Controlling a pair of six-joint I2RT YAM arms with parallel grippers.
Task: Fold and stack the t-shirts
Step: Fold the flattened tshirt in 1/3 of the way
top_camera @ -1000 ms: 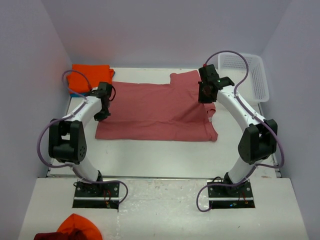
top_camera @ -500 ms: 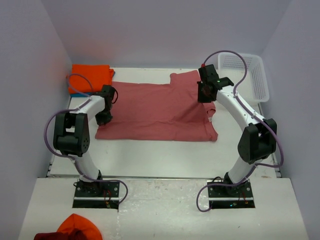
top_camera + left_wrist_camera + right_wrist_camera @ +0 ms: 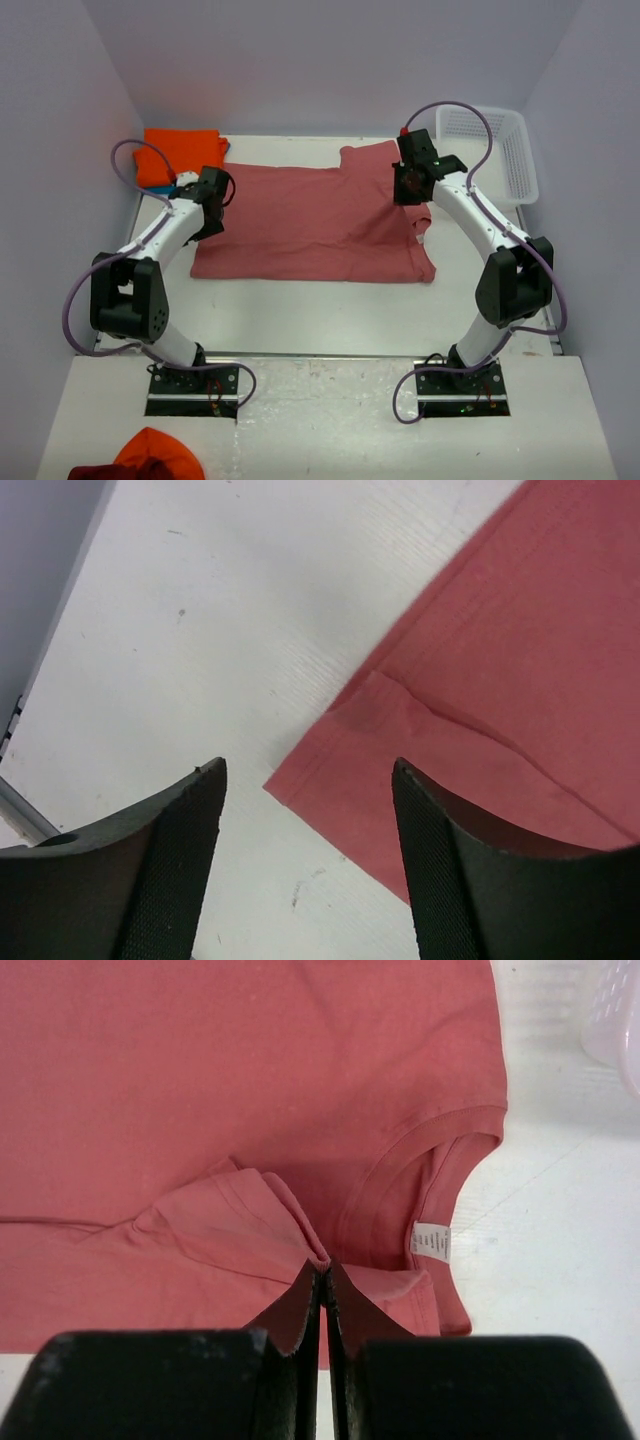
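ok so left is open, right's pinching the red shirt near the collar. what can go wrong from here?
1. The right gripper is shut on only a thin pinch of the salmon t-shirt beside its collar; a pull may slip off or bunch it.
2. The left gripper is open over a corner of it, holding nothing, so a one-sided pull could skew the shirt.

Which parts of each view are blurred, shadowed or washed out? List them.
Top external view: soft even light, with only faint shadows under the arms on the salmon t-shirt. Left wrist view: shirt corner sharp, left gripper dark. Right wrist view: right gripper black and soft, white tag print unreadable, basket washed out.
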